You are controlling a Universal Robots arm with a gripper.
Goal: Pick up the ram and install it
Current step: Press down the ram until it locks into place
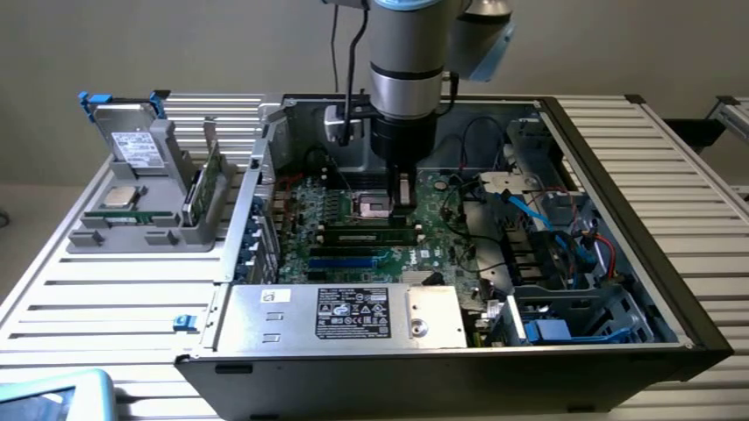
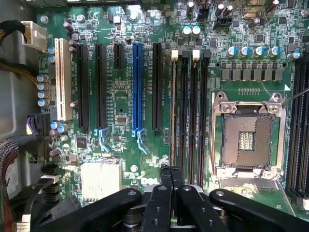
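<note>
Green board fills the floor of the open computer case (image 1: 690, 324), and your arm (image 1: 408, 79) reaches straight down into it. In the exterior view the gripper (image 1: 403, 200) hangs low over the motherboard (image 1: 445, 219), just beside the shiny square chip socket (image 1: 377, 206).

In the wrist view the gripper (image 2: 171, 170) has its 2 black fingers (image 2: 165, 178) pressed tight together. You can see nothing pinched between them.

The ram (image 2: 173, 111) stands on its thin edge in 1 of the 4 long black slots (image 2: 193, 111), the slot farthest from the open chip socket (image 2: 246, 137). The closed fingertips sit right over 1 end of it. You cannot tell if they touch it. In the exterior view the ram (image 1: 371, 233) shows as a long dark strip lying in the slots, just in front of the gripper.

A blue slot (image 2: 137, 87) and a white slot (image 2: 61, 79) lie farther along the board.

Outside the case, at the exterior view's left, a grey tray (image 1: 88, 235) rests on the slatted table (image 1: 105, 307). It holds a square silver chip (image 1: 121, 195) and another green board (image 1: 206, 189) standing up.
</note>
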